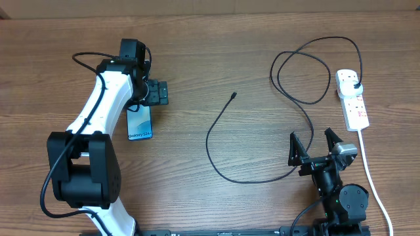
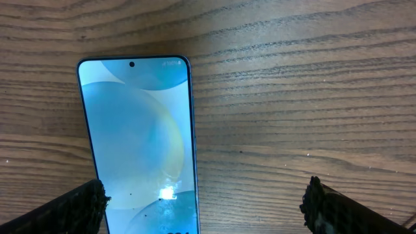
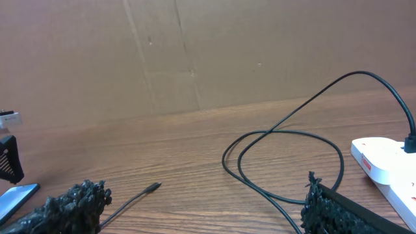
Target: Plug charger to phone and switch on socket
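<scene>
The phone [image 1: 139,123] lies flat on the table at the left, screen lit light blue; it fills the left of the left wrist view [image 2: 138,143]. My left gripper [image 1: 156,92] is open just above the phone's far end, its fingers either side of the phone's right edge [image 2: 205,208]. The charger [image 1: 226,147] is a thin black cable looping across the middle; its connector tip [image 1: 234,96] lies free, also in the right wrist view [image 3: 153,188]. Its plug [image 1: 355,86] sits in the white socket [image 1: 353,99] at the right. My right gripper [image 1: 315,145] is open and empty near the cable's loop.
The socket's thick white cord [image 1: 369,174] runs down the right side toward the front edge. A cardboard wall [image 3: 195,52] stands behind the table. The cable coils [image 3: 286,162] lie beyond my right gripper, left of the socket [image 3: 383,166].
</scene>
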